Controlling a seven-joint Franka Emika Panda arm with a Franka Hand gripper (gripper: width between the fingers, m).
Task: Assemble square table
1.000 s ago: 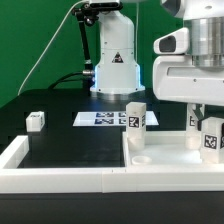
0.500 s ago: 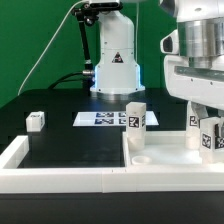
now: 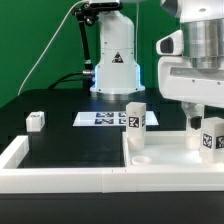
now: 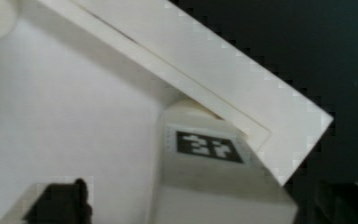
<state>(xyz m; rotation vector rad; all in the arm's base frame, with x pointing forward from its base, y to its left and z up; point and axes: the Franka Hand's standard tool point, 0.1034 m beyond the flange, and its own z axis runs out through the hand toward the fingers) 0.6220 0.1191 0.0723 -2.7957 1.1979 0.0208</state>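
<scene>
Three legs stand on the square slab [image 3: 165, 152], one [image 3: 135, 118] at its far corner toward the marker board [image 3: 102, 119], another [image 3: 208, 137] under the claw [image 3: 203, 122]. Seating that leg calls for keeping it upright over its corner hole while turning. The claw stands open; a fourth leg [image 3: 36, 121] lies well apart on the tabletop [image 3: 70, 145].

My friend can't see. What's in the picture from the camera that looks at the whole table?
A white robot arm's tool hangs over a white table top, right by a tagged leg standing at the exterior view's right. Another tagged leg stands upright on the table top, a small white piece sits alone at the left, and a marker board lies behind.
</scene>
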